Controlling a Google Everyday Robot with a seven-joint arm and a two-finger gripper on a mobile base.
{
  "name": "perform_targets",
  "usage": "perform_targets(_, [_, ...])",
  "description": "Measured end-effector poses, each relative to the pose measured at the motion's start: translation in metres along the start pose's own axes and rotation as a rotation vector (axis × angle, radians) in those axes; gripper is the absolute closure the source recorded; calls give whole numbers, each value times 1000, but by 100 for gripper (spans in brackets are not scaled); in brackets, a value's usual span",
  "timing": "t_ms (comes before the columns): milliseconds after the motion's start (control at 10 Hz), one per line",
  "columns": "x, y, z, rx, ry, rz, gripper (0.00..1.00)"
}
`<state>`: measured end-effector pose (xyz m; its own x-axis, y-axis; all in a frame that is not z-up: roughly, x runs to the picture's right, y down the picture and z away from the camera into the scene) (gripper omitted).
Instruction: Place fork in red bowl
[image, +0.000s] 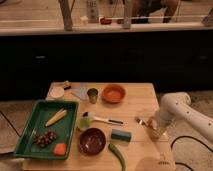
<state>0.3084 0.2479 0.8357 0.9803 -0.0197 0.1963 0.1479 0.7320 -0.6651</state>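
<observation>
The red bowl (92, 141) stands on the wooden table (140, 102) near its front edge, just right of the green tray. A small slim silver piece that looks like the fork (140, 120) lies on the table at the right, about a bowl's width to the right of the red bowl. My gripper (151, 128) hangs from the white arm (182, 112) that comes in from the right. It is low over the table, right beside the fork and on its right. I cannot tell whether it touches the fork.
An orange bowl (114, 93) and a metal cup (93, 95) stand at the back. A white-handled utensil (102, 119), a blue sponge (121, 135) and a green vegetable (117, 155) lie between the gripper and the red bowl. The green tray (30, 127) holds food.
</observation>
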Motion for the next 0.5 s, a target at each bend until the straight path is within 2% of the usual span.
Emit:
perform_targets(100, [-1,7,1,-15,-1,-3,99])
perform_targets(500, [-1,5,-3,-4,-2,-8,100])
